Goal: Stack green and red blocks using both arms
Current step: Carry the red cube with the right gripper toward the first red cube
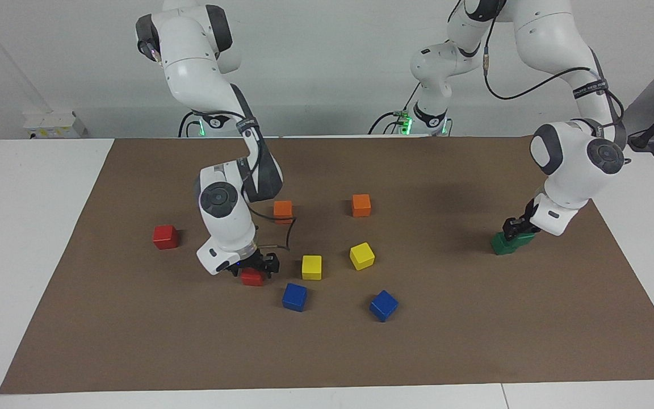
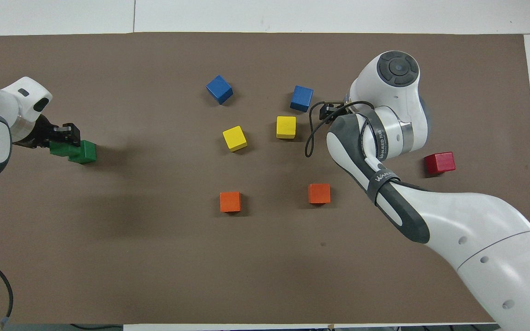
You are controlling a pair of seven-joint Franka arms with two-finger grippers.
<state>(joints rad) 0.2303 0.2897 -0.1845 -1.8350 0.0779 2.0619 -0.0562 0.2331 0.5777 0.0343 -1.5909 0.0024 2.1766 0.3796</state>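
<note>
At the left arm's end of the table [image 1: 49,238], on the brown mat [image 1: 452,341], I am seeing the left gripper [image 1: 515,229] holding a green block [image 1: 523,236] with its jaws clamped on it, and that block is sitting partly over a second green block [image 1: 502,244] that is resting on the mat; from the overhead view the two green blocks are overlapping off-square, and I cannot tell whether the upper one is touching the lower.

Toward the right arm's end, the right gripper [image 1: 254,267] is reaching down low over a red block [image 1: 252,278], its jaws standing on either side of the cube; I cannot tell whether they are pressing on it or whether the block is lifting off the mat. The other red block [image 1: 165,237] is lying on the mat, apart from the gripper, nearer the right arm's end of the table.

Between the two arms I am seeing two orange blocks [image 1: 283,209], two yellow blocks [image 1: 311,267] and two blue blocks [image 1: 294,296] lying scattered, one yellow block just beside the right gripper's red block.
</note>
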